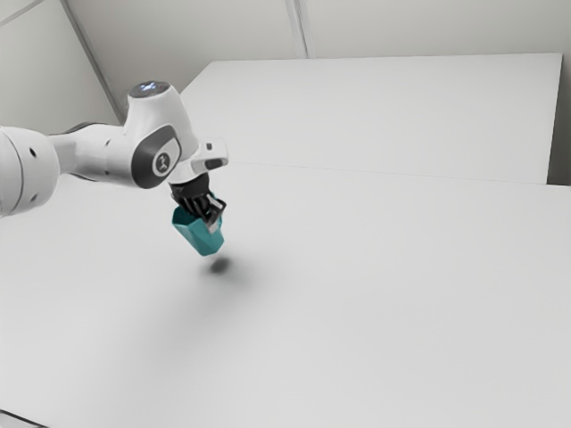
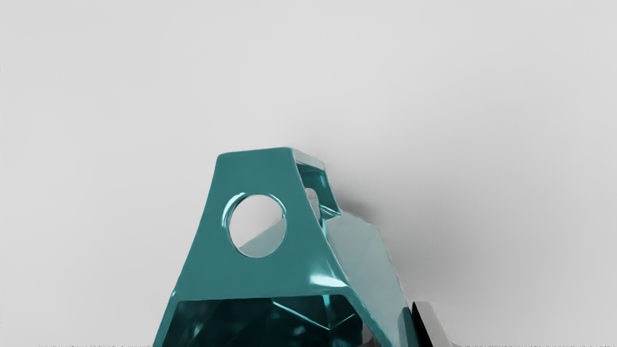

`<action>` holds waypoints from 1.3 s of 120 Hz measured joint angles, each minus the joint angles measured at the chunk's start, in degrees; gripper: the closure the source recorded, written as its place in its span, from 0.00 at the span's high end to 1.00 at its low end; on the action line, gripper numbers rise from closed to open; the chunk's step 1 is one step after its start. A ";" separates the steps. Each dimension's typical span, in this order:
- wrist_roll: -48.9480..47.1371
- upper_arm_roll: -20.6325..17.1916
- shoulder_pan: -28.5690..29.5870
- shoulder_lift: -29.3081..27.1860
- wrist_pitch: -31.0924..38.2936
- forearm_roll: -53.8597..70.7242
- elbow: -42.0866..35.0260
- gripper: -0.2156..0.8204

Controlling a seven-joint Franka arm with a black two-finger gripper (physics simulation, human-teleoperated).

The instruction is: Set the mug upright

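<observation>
In the exterior view my gripper [image 1: 212, 217] is over the table with its fingers at the wall of the teal, faceted mug [image 1: 200, 234]. The mug hangs tilted, its open end toward the hand, with a small dark shadow apart beneath it. Seen from the wrist, the mug [image 2: 260, 277] shows its dark hollow at the bottom edge and a handle part with a round hole. The gripper [image 2: 396, 332] is shut on its side wall, one finger outside and the other partly hidden inside the hollow.
The wide white table [image 1: 375, 303] spreads beneath the mug. A large white panel or surface [image 1: 384, 111] lies behind it, with pale walls farther back. A thin dark edge [image 1: 20, 417] crosses the exterior view's lower left corner.
</observation>
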 joint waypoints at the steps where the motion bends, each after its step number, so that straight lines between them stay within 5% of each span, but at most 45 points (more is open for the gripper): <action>1: -0.01 0.00 -0.06 0.19 -0.33 0.00 0.24 0.04; 37: 0.35 -0.04 1.25 3.34 -7.29 0.24 2.22 0.04; 95: 1.11 -0.21 1.67 6.34 -9.00 -0.77 2.38 0.04; 126: 2.02 -0.20 1.76 6.27 -9.14 -1.58 2.06 0.52; 156: 2.64 -0.19 1.77 4.73 -9.20 -1.30 2.21 0.71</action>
